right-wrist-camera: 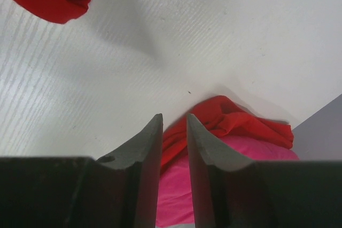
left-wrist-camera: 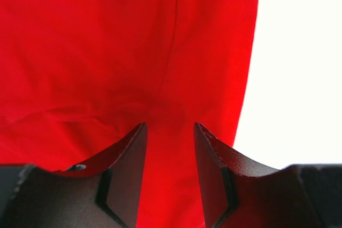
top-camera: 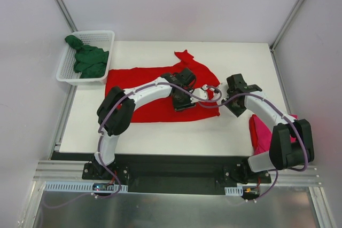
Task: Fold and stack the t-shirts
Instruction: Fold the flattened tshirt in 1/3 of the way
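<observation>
The arms' bases are bolted side by side at the near edge of the table (top-camera: 176,129). Nearest on its right side, the magenta-pink t-shirt (top-camera: 260,132) lies bunched at the table's right edge, partly hidden behind the right arm's elbow. In the right wrist view a crumpled red fold (right-wrist-camera: 230,118) lies against this pink cloth; I cannot tell whether it belongs to another garment.

The right gripper (right-wrist-camera: 174,116) hangs above bare tabletop just beside the pink t-shirt. Its jaws stand a narrow slit apart with nothing between them.

Farther in, the red t-shirt (top-camera: 144,86) is spread flat across the middle of the table, its long side running left to right, with one loose part rumpled toward the far right. The left arm reaches over it from the near left. The left gripper (left-wrist-camera: 170,125) is low over the cloth near the shirt's near edge, where red meets white tabletop. Its fingers (left-wrist-camera: 131,148) are parted and the cloth shows smooth in the gap, not pinched.

Farthest away, at the far left corner, the white mesh basket (top-camera: 101,34) overhangs the table's left edge. The dark green t-shirt (top-camera: 88,60) lies crumpled inside it.
</observation>
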You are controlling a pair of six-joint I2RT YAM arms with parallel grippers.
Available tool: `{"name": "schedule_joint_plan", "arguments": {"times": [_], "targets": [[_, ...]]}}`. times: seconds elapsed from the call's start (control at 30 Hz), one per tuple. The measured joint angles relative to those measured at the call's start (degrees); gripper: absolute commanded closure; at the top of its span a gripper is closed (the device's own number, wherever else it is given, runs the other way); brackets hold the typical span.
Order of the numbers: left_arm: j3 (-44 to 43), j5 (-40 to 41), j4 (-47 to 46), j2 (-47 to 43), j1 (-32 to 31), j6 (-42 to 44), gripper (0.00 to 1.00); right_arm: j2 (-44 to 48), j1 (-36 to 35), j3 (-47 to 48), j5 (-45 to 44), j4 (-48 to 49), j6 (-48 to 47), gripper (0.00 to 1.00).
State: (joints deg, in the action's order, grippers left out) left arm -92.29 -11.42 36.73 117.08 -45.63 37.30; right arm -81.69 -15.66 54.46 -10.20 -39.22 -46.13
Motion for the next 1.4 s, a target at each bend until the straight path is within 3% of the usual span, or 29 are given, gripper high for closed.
{"name": "schedule_joint_plan", "arguments": {"times": [0.37, 0.73, 0.83, 0.87, 0.97, 1.17, 1.4], "targets": [[6.82, 0.39, -3.19, -5.18, 0.31, -0.24, 0.6, -0.63, -0.24, 0.02, -2.51, 4.46, -3.48, 0.73], [13.2, 6.01, 0.79, -9.84, 3.45, -0.37, 0.61, -4.61, 7.06, 3.34, -7.41, 4.68, -2.08, 0.73], [13.25, 6.25, 1.64, -9.84, 3.48, -0.31, 0.61, -4.66, 7.56, 6.12, -5.14, 2.43, -0.22, 0.67], [13.2, 6.43, 1.66, -9.84, 3.5, -0.24, 0.61, -4.79, 7.76, 7.48, -3.43, 0.94, 0.87, 0.6], [12.92, 7.17, 1.79, -9.84, 3.8, -0.04, 0.62, -5.97, 9.31, 12.2, 4.66, -4.39, 4.37, 0.56], [12.61, 7.69, 1.75, -9.81, 4.52, 0.72, 0.62, -12.74, 15.87, 17.27, 31.26, -15.63, 11.15, 0.56], [12.61, 8.46, 1.75, -9.81, 4.81, 1.27, 0.61, -19.61, 18.01, 13.14, 52.06, -19.56, 14.8, 0.56]]}}
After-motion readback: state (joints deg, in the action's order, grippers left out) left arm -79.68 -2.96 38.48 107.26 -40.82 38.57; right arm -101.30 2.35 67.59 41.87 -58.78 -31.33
